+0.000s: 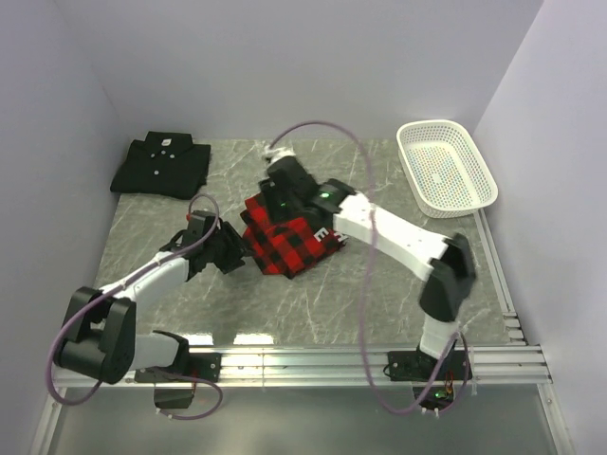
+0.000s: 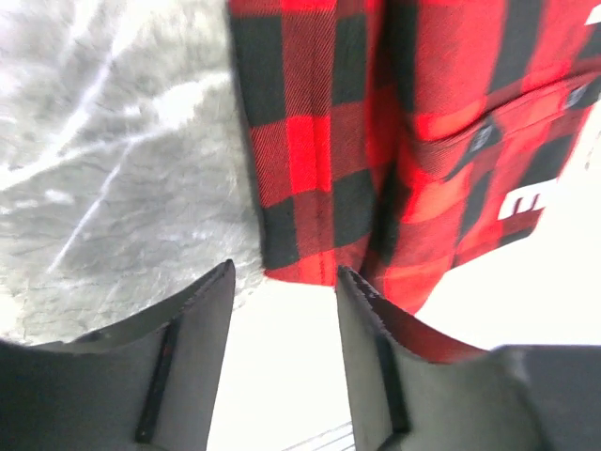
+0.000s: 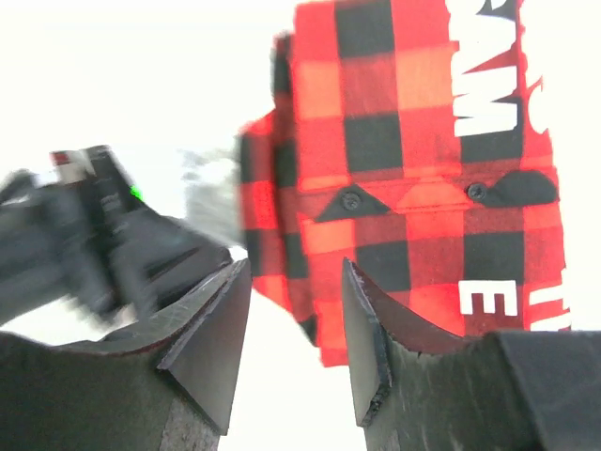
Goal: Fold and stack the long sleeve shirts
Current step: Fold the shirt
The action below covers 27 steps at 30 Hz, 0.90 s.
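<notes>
Your left gripper (image 2: 284, 282) and right gripper (image 3: 293, 272) are close together and empty, the plaid shirt (image 1: 289, 242) looks folded under the right one, and the folded black shirt (image 1: 161, 166) lies well beyond the left one, so I think only stacking is left.

Folded red-and-black plaid shirt (image 1: 289, 242) lies centrally; folded black shirt (image 1: 161, 166) back-left.

You have a grey, white-veined marble tabletop (image 1: 313, 303) boxed in by plain pale lavender walls (image 1: 285, 66) at the back and both sides, silver slotted rails (image 1: 313, 358) along its near edge, and bright glare patches (image 1: 248, 338) just beyond them.
</notes>
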Available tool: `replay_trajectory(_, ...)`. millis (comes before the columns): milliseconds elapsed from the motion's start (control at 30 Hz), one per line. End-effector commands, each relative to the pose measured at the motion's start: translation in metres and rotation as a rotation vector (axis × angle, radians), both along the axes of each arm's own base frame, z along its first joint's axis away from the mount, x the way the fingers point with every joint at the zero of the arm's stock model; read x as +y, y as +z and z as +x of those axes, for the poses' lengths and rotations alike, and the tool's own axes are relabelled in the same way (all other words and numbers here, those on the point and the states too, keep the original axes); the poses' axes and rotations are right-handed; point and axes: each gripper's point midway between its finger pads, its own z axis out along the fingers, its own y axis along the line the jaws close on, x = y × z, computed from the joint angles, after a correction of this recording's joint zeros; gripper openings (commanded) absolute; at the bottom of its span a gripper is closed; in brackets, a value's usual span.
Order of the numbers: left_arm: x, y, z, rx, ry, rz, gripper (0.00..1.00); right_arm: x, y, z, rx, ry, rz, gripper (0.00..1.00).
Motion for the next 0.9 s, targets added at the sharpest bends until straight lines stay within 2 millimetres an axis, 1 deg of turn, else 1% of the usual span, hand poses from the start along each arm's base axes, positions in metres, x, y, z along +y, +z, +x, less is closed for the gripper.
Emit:
replay_trajectory(0, 0.008, 0.024, 0.015, -0.087, 0.049, -0.009, 0.57, -0.014, 0.062, 0.018, -0.074, -0.053, 0.287, 0.5)
replay_trajectory(33, 0.009, 0.034, 0.019, -0.104, 0.044, 0.0, 0.59, -0.023, 0.052, 0.006, -0.035, -0.028, 0.313, 0.5)
replay_trajectory(67, 0.01, 0.04, 0.023, -0.119, 0.045, 0.008, 0.64, -0.03, 0.049, 0.007, -0.027, -0.034, 0.345, 0.49)
replay_trajectory(100, 0.011, 0.046, 0.026, -0.13, 0.042, 0.013, 0.66, -0.037, 0.059, 0.018, -0.043, -0.045, 0.436, 0.49)
replay_trajectory(133, 0.01, 0.061, 0.036, -0.168, 0.039, 0.014, 0.69, -0.05, 0.041, 0.01, -0.004, -0.048, 0.46, 0.49)
replay_trajectory(167, 0.01, 0.066, 0.04, -0.177, 0.04, 0.016, 0.74, -0.047, 0.039, 0.0, 0.047, 0.007, 0.525, 0.49)
replay_trajectory(200, 0.01, 0.075, 0.051, -0.198, 0.04, 0.017, 0.75, -0.058, 0.027, 0.006, 0.068, -0.027, 0.581, 0.49)
replay_trajectory(233, 0.01, 0.078, 0.056, -0.204, 0.043, 0.018, 0.77, -0.062, 0.028, 0.005, 0.07, -0.027, 0.613, 0.49)
replay_trajectory(267, 0.009, 0.08, 0.062, -0.21, 0.045, 0.016, 0.77, -0.065, 0.022, 0.002, 0.087, -0.024, 0.623, 0.49)
replay_trajectory(300, 0.006, 0.071, 0.068, -0.182, 0.04, 0.014, 0.77, -0.064, 0.025, 0.003, 0.075, -0.01, 0.648, 0.49)
replay_trajectory(333, 0.004, 0.08, 0.08, -0.2, 0.043, 0.007, 0.77, -0.067, 0.014, 0.001, 0.094, -0.013, 0.644, 0.49)
replay_trajectory(367, 0.004, 0.078, 0.086, -0.195, 0.048, 0.007, 0.76, -0.065, 0.011, -0.002, 0.102, 0.002, 0.652, 0.49)
replay_trajectory(400, 0.003, 0.066, 0.094, -0.165, 0.05, 0.015, 0.76, -0.061, 0.014, -0.004, 0.104, 0.031, 0.682, 0.49)
replay_trajectory(433, 0.003, 0.07, 0.105, -0.175, 0.059, 0.01, 0.75, -0.061, 0.004, -0.007, 0.122, 0.029, 0.68, 0.5)
replay_trajectory(467, 0.001, 0.068, 0.112, -0.17, 0.061, 0.007, 0.72, -0.06, -0.002, -0.008, 0.135, 0.03, 0.686, 0.49)
replay_trajectory(500, 0.001, 0.054, 0.119, -0.141, 0.065, 0.013, 0.71, -0.058, -0.001, -0.008, 0.137, 0.032, 0.707, 0.49)
replay_trajectory(533, 0.0, 0.058, 0.13, -0.153, 0.074, 0.012, 0.7, -0.058, -0.008, -0.011, 0.155, 0.036, 0.712, 0.49)
replay_trajectory(567, 0.0, 0.056, 0.135, -0.149, 0.079, 0.019, 0.68, -0.057, -0.012, -0.011, 0.162, 0.038, 0.719, 0.49)
replay_trajectory(600, 0.0, 0.041, 0.139, -0.114, 0.082, 0.031, 0.67, -0.053, -0.009, -0.011, 0.156, 0.045, 0.746, 0.49)
replay_trajectory(633, -0.001, 0.044, 0.147, -0.118, 0.088, 0.028, 0.66, -0.052, -0.014, -0.012, 0.174, 0.055, 0.753, 0.49)
replay_trajectory(667, -0.003, 0.041, 0.15, -0.112, 0.085, 0.024, 0.65, -0.049, -0.015, -0.013, 0.182, 0.064, 0.759, 0.49)
replay_trajectory(700, -0.005, 0.031, 0.152, -0.088, 0.084, 0.021, 0.64, -0.047, -0.015, -0.012, 0.191, 0.068, 0.767, 0.5)
replay_trajectory(733, -0.007, 0.031, 0.155, -0.089, 0.086, 0.012, 0.63, -0.044, -0.018, -0.009, 0.201, 0.069, 0.77, 0.49)
replay_trajectory(767, -0.008, 0.028, 0.155, -0.079, 0.083, 0.006, 0.6, -0.042, -0.018, -0.009, 0.209, 0.079, 0.777, 0.49)
replay_trajectory(800, -0.008, 0.02, 0.155, -0.058, 0.088, 0.011, 0.59, -0.04, -0.018, -0.008, 0.212, 0.082, 0.79, 0.49)
replay_trajectory(833, -0.007, 0.017, 0.154, -0.047, 0.096, 0.014, 0.58, -0.038, -0.023, -0.007, 0.223, 0.076, 0.79, 0.49)
replay_trajectory(867, -0.005, 0.014, 0.152, -0.04, 0.102, 0.019, 0.55, -0.036, -0.026, -0.007, 0.238, 0.081, 0.794, 0.49)
